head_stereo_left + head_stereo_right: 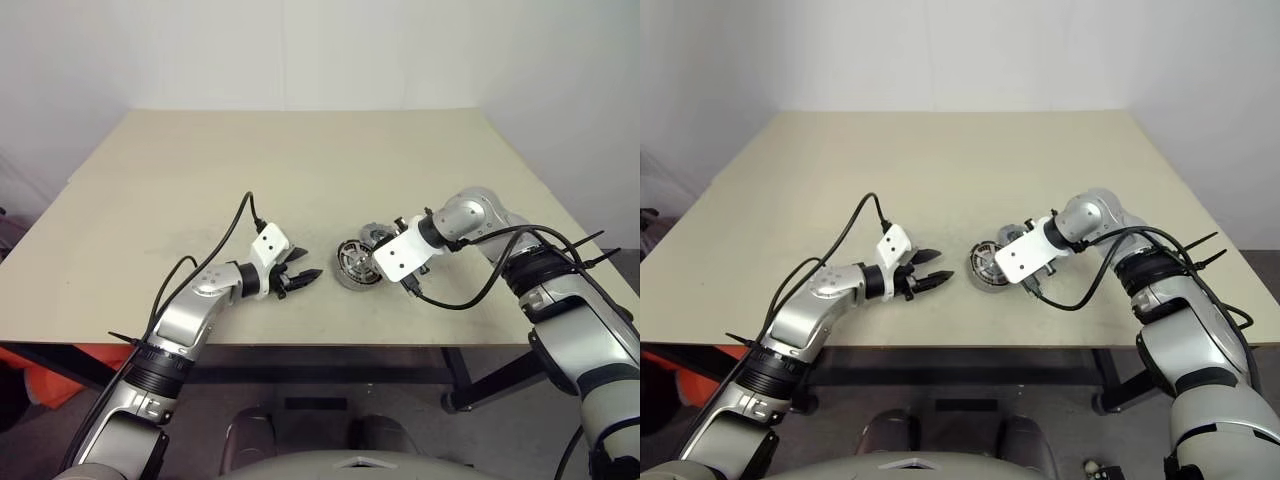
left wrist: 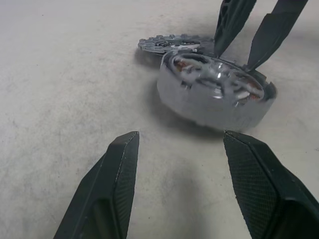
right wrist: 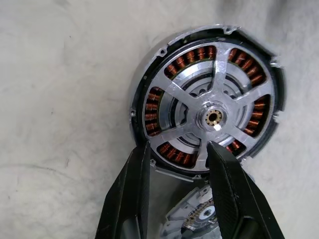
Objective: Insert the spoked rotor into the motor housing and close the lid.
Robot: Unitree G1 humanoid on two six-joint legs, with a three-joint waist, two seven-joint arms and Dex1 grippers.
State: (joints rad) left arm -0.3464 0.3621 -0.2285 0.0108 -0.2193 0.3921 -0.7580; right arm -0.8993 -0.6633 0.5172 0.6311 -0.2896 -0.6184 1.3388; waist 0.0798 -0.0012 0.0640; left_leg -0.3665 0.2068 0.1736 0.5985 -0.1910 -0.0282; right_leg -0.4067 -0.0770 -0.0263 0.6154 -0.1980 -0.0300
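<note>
The motor housing point(image 1: 356, 264) sits near the front edge of the table point(image 1: 300, 160), tipped up on one side, its open face with the copper windings turned upward. The spoked rotor point(image 3: 214, 117) lies seated inside it. A flat toothed lid point(image 2: 169, 44) lies on the table just behind, touching the housing. My right gripper point(image 3: 177, 149) straddles the housing's rim, fingers half apart, clamping nothing that I can tell. My left gripper point(image 1: 303, 277) hovers open and empty just beside it. Wide bare tabletop stretches behind.
</note>
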